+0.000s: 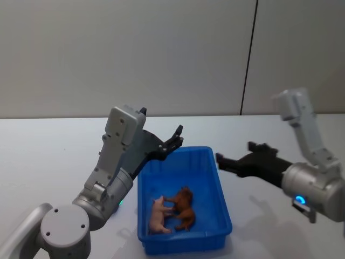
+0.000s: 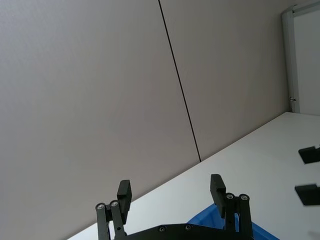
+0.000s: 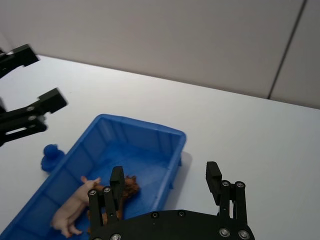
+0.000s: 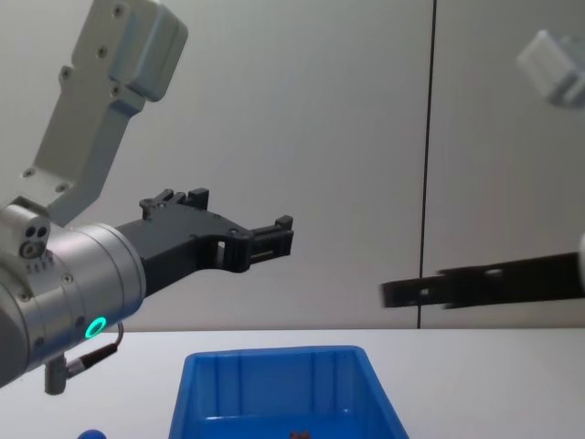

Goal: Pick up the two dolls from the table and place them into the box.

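I have the reddish-brown doll (image 1: 184, 209) lying inside the box (image 1: 183, 242), on its floor toward the near end. It touches a pink pig toy (image 1: 158, 216) that lies just to its left, and the far half of the floor beyond the two of them is bare blue. The blue doll (image 3: 50, 156) is outside the box, sitting on the table (image 1: 54, 151) just beside the left long wall; I cannot tell whether it touches the plastic. In the chest view I read the left gripper (image 1: 177, 137) as well above the rim. In the head view it hangs over the box's far left corner, fingers spread wide with nothing between them. The right gripper (image 1: 232, 154) hovers off the far right corner, outside the rim and over bare table, its fingers also wide apart and holding nothing. The two grippers face each other across the far end of the box with a clear gap between them. To the right of the box the white tabletop lies open under the right arm. Past the far rim it runs back to the grey wall (image 1: 161, 54).
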`<action>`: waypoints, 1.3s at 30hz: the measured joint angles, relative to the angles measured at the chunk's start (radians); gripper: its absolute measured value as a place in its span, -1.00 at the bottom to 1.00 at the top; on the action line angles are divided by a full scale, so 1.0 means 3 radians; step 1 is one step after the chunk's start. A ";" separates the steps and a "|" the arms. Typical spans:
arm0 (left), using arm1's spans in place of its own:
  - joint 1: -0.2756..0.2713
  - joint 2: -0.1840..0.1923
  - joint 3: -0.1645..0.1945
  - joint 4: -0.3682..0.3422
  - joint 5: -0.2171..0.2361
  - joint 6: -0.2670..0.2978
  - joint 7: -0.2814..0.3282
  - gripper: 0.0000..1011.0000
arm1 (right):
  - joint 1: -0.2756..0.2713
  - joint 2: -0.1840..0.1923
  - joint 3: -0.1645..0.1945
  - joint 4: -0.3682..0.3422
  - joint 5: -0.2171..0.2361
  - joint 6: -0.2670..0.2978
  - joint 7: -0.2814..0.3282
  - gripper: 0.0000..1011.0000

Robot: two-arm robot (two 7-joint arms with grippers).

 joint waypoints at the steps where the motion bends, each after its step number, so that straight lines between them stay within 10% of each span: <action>1: 0.0000 0.0000 0.0000 0.0000 0.0000 0.0000 0.0000 0.98 | -0.0010 0.0009 0.0014 -0.0010 0.0014 -0.0005 -0.0027 0.98; 15: 0.0049 0.0094 -0.0071 -0.0075 -0.0163 0.0173 -0.0059 0.98 | -0.0213 0.0179 0.0339 -0.0183 0.0322 -0.0124 -0.0592 0.98; 39: 0.0600 0.0733 -0.0427 -0.0543 -0.1137 0.1014 0.0329 0.98 | -0.0428 0.0336 0.0742 -0.0288 0.0676 -0.0295 -0.1189 0.98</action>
